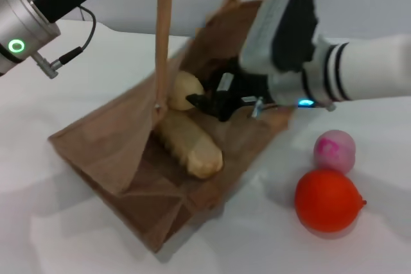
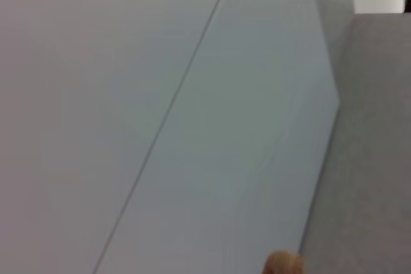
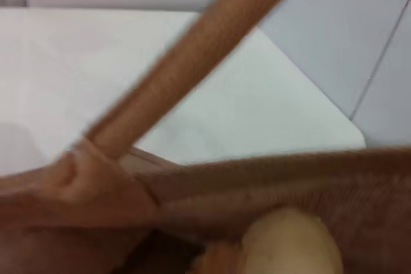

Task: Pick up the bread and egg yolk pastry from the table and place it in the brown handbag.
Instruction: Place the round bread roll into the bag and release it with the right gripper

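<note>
The brown handbag [image 1: 128,158] lies on the white table with its mouth pulled open, its handles [image 1: 164,24] drawn upward out of the picture. The bread [image 1: 191,144], a pale ridged loaf, lies inside the bag. The egg yolk pastry [image 1: 183,89] sits inside the bag just behind the bread; it also shows in the right wrist view [image 3: 289,242]. My right gripper [image 1: 207,106] is inside the bag's mouth, right beside the pastry, mostly closed and most likely holding something. My left arm [image 1: 38,11] reaches up at the top left; its gripper is out of view.
A pink ball [image 1: 334,150] and a larger orange fruit [image 1: 327,200] lie on the table to the right of the bag. A bag handle [image 3: 192,68] crosses the right wrist view. A tan handle tip [image 2: 282,264] shows in the left wrist view against the wall.
</note>
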Motion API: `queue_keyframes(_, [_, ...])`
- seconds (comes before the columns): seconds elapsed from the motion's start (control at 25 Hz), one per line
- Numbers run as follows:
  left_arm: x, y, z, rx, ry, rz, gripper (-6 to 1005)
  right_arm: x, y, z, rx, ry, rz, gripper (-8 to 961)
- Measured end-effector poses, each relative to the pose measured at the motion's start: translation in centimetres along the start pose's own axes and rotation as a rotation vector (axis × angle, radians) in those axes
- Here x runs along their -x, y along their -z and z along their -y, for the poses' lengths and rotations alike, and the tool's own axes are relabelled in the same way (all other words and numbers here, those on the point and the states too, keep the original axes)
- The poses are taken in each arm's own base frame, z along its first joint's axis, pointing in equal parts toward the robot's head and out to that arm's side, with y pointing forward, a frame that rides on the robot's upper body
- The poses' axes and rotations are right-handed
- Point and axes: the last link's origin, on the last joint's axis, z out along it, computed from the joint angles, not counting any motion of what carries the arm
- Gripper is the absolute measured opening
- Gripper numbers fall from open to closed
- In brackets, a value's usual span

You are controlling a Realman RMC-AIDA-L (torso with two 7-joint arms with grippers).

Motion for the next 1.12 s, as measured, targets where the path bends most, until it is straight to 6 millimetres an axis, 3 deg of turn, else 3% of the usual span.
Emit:
queue_keyframes(0.2, [-0.2, 0.2, -0.2, 0.009, 0.000, -0.020, 218, -0.8, -1.4, -0.6, -0.071, 0.069, -0.034, 260])
queue_keyframes(0.6, [-0.6, 2.5, -0.3, -0.030, -0.004, -0.086, 222, -2.3, -2.1, -1.0, -0.149, 0.127, -0.062, 257])
queue_keyframes(0.84, [-0.7, 4.1, 0.0, -0.085, -0.013, -0.117, 224, -0.9, -1.6, -2.6, -0.123, 0.082, 0.027, 436])
queue_keyframes(1.12, [-0.9, 6.0, 0.4, -0.159, -0.026, -0.148, 227, -0.5, 0.0, -3.3, -0.144, 0.040, 0.104, 820])
